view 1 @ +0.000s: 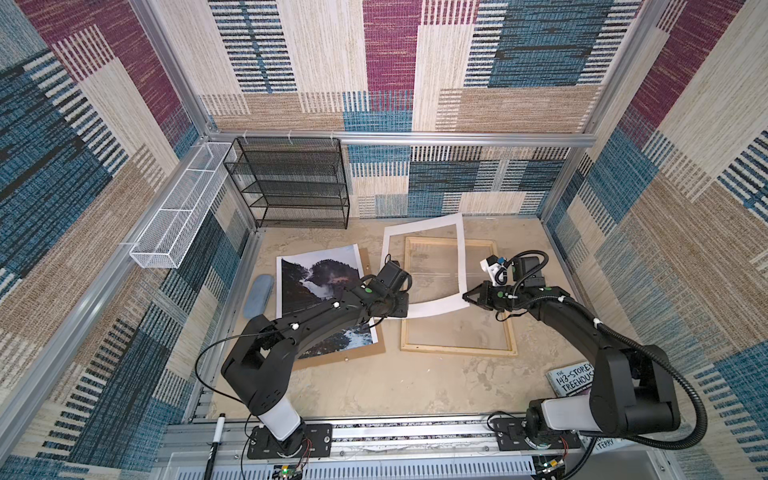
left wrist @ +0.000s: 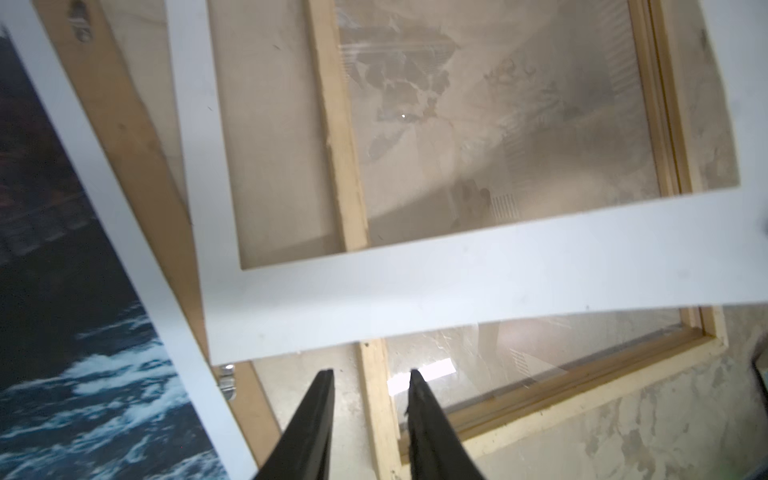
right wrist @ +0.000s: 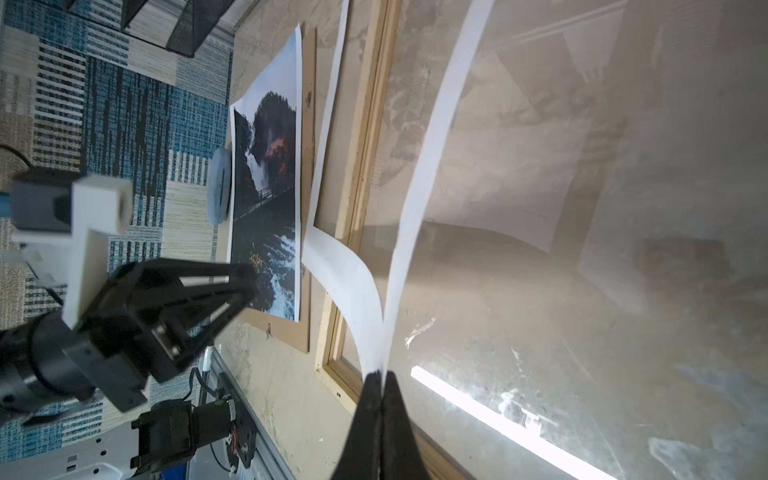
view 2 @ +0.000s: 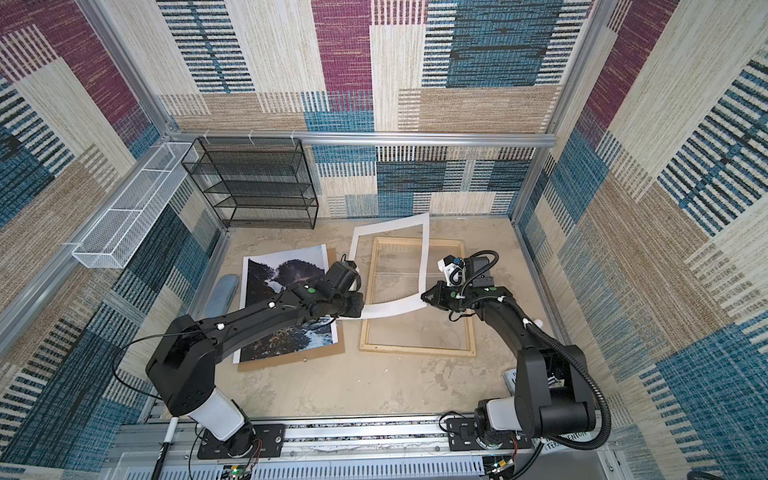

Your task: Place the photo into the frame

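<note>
The photo [view 1: 309, 278] lay left of the frame [view 1: 457, 350], limp paper likely best pinched at its border. The left gripper [left wrist: 371, 372] hung part-open, empty; the right gripper [right wrist: 380, 375] was clamped on the mat board [view 1: 432, 308].

I see walls [view 1: 498, 62] covered in a woven patchwork of blue, magenta and beige. At the far left stands a black mesh shelf [view 1: 291, 183], and a white wire basket [view 1: 174, 220] hangs on the left wall. The floor [view 1: 374, 386] is mottled sandy beige.

Black mesh shelf [view 1: 286, 183], white wire basket [view 1: 178, 208], book [view 1: 571, 380], white mat [view 1: 436, 307]
</note>
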Robot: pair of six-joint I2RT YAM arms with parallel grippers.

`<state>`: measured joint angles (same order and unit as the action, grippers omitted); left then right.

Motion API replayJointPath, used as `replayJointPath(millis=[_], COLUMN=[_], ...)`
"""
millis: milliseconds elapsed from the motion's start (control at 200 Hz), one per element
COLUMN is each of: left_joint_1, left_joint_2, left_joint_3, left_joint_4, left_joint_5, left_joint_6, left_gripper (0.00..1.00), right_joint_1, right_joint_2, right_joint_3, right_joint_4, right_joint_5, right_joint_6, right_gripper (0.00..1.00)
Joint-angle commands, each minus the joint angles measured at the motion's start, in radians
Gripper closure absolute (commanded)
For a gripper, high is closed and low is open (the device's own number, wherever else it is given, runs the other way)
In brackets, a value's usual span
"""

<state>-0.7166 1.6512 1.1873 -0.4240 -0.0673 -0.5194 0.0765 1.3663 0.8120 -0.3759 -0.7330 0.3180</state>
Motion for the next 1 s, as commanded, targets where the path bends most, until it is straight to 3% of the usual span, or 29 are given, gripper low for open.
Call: replayJointPath(millis=[0, 250, 596, 997], left_joint_1=[0.069, 0.208, 0.213, 0.212], left_joint_2=[-0.018, 0.026, 0.126, 0.188], left_joint_3=[0.012, 0.016, 0.011, 0.020], left_joint_4=[-0.058, -0.055, -0.006, 0.071], left_joint_5=[-0.035, 0.020, 0.126, 0.231], left_joint_6=[0.052, 0.081, 0.070, 0.072], left_gripper=[0.66, 0.65, 0.64, 0.64], right_joint_1=[0.000, -0.001, -0.017, -0.017], right_joint_2=[-0.040, -0.149, -0.138, -0.121], right_joint_3=[-0.040, -0.065, -0.065, -0.071], right_joint_4=[-0.030, -0.145, -0.201, -0.188], right_joint_5=[-0.015, 0.085, 0.269, 0.293], right_joint_6=[0.031, 0.034, 0.049, 0.053], right_gripper=[1.00, 1.00, 1.00, 1.00])
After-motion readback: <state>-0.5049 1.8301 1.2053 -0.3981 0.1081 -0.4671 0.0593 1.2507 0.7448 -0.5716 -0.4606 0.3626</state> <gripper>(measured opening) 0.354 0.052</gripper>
